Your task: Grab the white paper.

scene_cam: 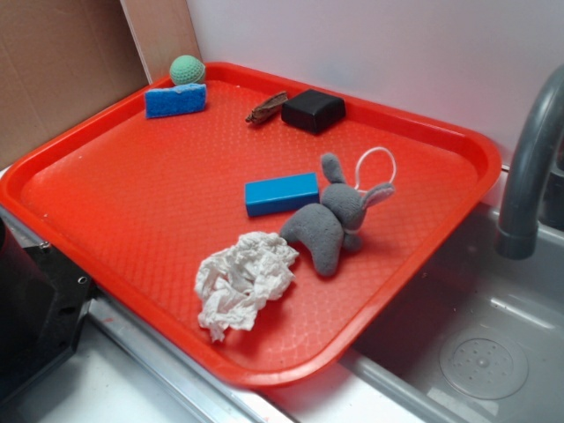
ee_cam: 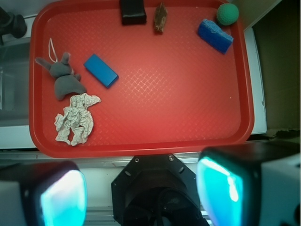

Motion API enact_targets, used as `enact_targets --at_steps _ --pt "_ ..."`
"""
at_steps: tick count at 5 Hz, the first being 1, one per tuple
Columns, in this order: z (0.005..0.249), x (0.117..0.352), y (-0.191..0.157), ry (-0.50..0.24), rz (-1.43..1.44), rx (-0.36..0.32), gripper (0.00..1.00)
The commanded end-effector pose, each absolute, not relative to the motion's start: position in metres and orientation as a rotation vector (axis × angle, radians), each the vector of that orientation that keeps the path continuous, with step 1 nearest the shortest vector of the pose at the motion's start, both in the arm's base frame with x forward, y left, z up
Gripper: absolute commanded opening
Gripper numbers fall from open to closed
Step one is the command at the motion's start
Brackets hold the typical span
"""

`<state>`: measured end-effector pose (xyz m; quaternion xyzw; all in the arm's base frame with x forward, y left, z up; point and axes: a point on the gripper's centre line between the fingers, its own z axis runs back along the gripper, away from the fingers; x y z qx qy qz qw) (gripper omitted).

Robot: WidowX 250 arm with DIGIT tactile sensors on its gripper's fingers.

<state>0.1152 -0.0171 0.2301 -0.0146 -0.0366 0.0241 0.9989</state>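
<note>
The white paper (scene_cam: 244,280) lies crumpled near the front edge of the red tray (scene_cam: 132,198), its upper end touching or almost touching the grey bunny (scene_cam: 333,220), with a blue block (scene_cam: 281,193) just beyond. It looks very light, soft and springy, likely to squash flat and perhaps tear if pinched at a thin flap, so the thick lumpy middle, away from the bunny, seems the best hold. The gripper (ee_cam: 146,188) hangs high over the tray's near rim, its jaws wide apart and empty.
</note>
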Motion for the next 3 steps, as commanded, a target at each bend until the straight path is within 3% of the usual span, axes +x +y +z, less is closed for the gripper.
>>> enact_targets --at_steps 1,2,3 --pt "0.146 0.124 -0.118 -0.086 0.022 -0.082 1.0" --pt "0.116 0.131 -0.157 -0.099 0.072 -0.164 1.0" --pt "0.084 0.145 -0.171 -0.079 0.085 -0.146 1.0"
